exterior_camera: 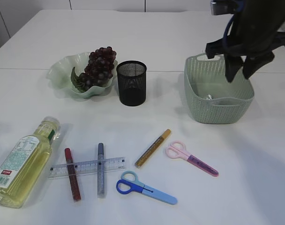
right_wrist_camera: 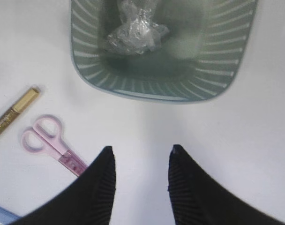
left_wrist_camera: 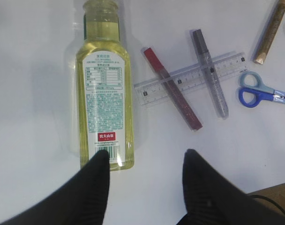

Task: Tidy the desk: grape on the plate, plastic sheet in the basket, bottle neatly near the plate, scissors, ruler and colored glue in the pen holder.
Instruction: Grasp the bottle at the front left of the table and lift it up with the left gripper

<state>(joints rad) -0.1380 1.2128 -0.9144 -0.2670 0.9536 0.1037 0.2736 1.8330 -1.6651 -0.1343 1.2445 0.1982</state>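
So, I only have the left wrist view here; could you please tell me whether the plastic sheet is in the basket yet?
Observer: Yes, the crumpled plastic sheet lies inside the green basket.
Operator: Thank you. And where are the grapes, please?
Observer: The grape bunch sits on the pale green plate.
Operator: Has anything gone into the pen holder?
Observer: Nothing sticks out of the black mesh pen holder, which stands upright just right of the plate.
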